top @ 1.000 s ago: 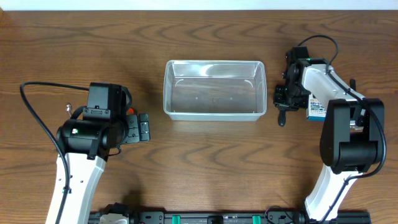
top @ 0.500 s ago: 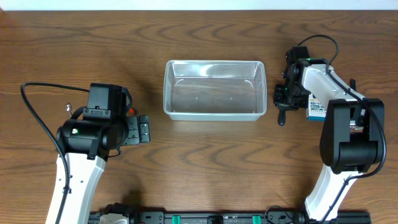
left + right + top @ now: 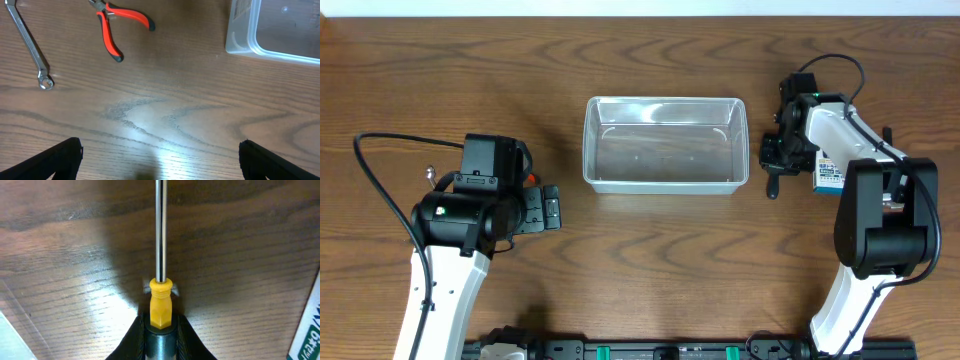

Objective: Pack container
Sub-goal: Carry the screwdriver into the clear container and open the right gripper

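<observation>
two arms at wood counter (image 3: 650,260). clear container (image 3: 666,101) sits upright mid-counter, between both arms. left end effector (image 3: 160,167) spread wide above bare wood; container corner shows at upper right of left wrist view. red-handled pliers (image 3: 116,26) and steel wrench (image 3: 27,45) lie flat on counter beyond it, apart from each other. right end effector (image 3: 159,330) just right of container, pinched narrow on dark handle of screwdriver (image 3: 161,307); yellow collar, steel shaft pointing away from fingers. blue-and-white box (image 3: 827,178) close by on its right.

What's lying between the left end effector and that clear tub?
Nothing; the overhead view shows only bare tabletop between the left end effector and the container.
</observation>
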You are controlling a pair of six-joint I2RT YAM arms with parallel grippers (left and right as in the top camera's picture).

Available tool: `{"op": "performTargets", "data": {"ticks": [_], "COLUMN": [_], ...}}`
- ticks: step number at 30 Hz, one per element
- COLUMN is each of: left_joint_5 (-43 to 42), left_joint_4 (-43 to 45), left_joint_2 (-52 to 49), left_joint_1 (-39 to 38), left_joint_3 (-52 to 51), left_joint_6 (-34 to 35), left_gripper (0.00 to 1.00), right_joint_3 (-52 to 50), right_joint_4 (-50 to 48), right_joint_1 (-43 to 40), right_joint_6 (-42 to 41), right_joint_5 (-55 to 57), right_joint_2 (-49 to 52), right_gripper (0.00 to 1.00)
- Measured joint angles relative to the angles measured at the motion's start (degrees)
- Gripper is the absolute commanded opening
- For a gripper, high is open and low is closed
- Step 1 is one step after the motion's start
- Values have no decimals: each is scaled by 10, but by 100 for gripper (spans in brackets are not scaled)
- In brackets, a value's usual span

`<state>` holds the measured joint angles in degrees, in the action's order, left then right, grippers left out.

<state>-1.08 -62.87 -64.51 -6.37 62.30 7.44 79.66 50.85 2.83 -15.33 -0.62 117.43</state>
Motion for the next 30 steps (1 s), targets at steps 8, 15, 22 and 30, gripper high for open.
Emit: {"op": "performTargets", "data": {"ticks": [8, 15, 22, 30], "left_joint_5": [0, 0, 0, 0], "left_joint_4": [-1, -1, -1, -1], "left_joint_2": [0, 0, 0, 0], "left_joint_1": [0, 0, 0, 0], "left_joint_3": [0, 0, 0, 0], "left_joint_6": [0, 0, 0, 0], "left_gripper": [98, 98, 98, 98], "right_joint_3": [113, 227, 239, 231], "right_joint_4": [36, 63, 126, 115], "right_joint_1": [1, 62, 183, 232], "right_joint_6": [6, 166, 420, 641], "right_joint_5": [5, 11, -64, -90], "right_joint_2": [-18, -120, -127, -53], "right_gripper": [1, 1, 1, 1]}}
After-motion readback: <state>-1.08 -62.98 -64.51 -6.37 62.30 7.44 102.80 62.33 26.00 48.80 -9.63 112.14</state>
